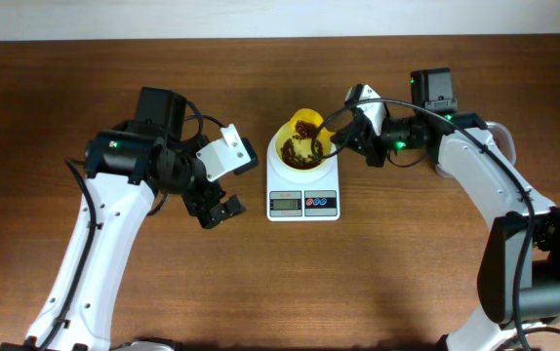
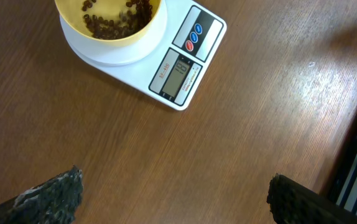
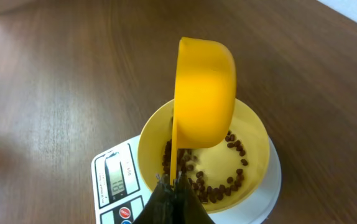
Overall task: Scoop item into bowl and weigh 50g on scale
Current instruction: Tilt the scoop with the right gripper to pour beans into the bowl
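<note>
The pale yellow bowl [image 1: 300, 153] stands on the white scale [image 1: 302, 203] at the table's middle, with dark red-brown beans [image 3: 219, 190] scattered over its bottom. My right gripper [image 3: 172, 183] is shut on the handle of a small yellow scoop [image 3: 204, 93], which is tipped on its side above the bowl [image 3: 256, 134]. From overhead, beans show in the scoop [image 1: 305, 125]. My left gripper [image 2: 175, 193] hangs open and empty above bare wood, left of and in front of the scale [image 2: 185, 62]. The display is lit, but its digits are too small to read reliably.
The brown wooden table [image 1: 407, 273] runs to a pale wall along the far edge. My left arm [image 1: 143, 156] reaches in from the front left and my right arm [image 1: 475, 166] from the front right, both close to the scale.
</note>
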